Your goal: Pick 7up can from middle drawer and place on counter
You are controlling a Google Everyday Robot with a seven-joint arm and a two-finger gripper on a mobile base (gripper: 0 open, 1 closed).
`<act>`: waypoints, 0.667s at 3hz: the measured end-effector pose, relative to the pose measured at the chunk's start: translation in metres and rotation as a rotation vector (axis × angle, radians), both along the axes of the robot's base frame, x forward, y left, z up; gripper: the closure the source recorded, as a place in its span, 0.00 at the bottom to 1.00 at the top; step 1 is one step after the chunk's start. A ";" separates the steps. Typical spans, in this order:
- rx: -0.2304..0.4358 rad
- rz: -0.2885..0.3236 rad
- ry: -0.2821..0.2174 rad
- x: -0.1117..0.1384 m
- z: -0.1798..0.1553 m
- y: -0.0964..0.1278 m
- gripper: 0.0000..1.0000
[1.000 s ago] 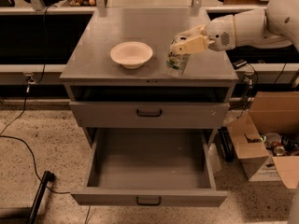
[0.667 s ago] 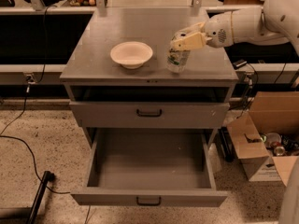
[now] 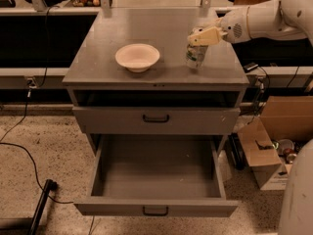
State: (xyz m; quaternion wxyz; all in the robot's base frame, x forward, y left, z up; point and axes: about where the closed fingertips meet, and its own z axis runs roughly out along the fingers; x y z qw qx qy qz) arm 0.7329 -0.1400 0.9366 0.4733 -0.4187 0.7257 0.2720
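While the bowl (image 3: pixel 137 58) stays put, the pincer (image 3: pixel 194 38) has drifted back and rightward, and is now at the top of the can (image 3: pixel 195 58). I cannot tell whether it is wide or narrow. The can stands upright on the worktop (image 3: pixel 161 28), so placing looks nearly done. The drawer (image 3: pixel 156 207) gapes, empty. The can is small, with a whitish-green label.
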 end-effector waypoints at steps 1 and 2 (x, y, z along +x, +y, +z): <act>0.001 0.005 0.003 0.000 -0.002 0.003 0.57; 0.002 0.011 0.006 0.001 -0.004 0.007 0.26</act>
